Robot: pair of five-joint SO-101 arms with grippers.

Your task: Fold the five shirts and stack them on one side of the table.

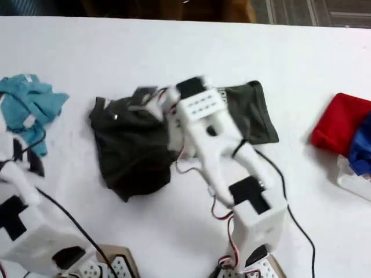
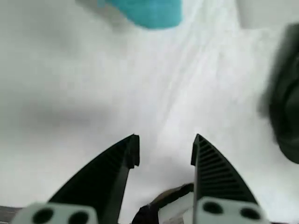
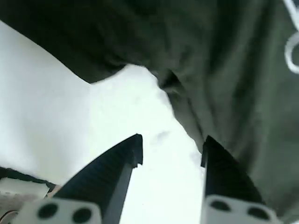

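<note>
A dark green shirt (image 1: 130, 150) lies crumpled and partly spread in the middle of the white table (image 1: 174, 40). My right gripper (image 3: 172, 151) hovers open over bare table right at the hem of the dark green shirt (image 3: 224, 70), nothing between its fingers; in the high view the right arm (image 1: 203, 124) stretches across that shirt. A teal shirt (image 1: 29, 104) lies bunched at the left edge. My left gripper (image 2: 163, 149) is open above bare table, with the teal shirt (image 2: 147, 11) ahead of it and the dark shirt (image 2: 285, 107) off to one side.
A folded red shirt (image 1: 339, 124) and a blue shirt (image 1: 362, 145) sit at the right edge, with a pale item (image 1: 353, 179) under the blue one. The arm bases (image 1: 255, 260) stand at the front edge, with cables trailing. The far edge of the table is bare.
</note>
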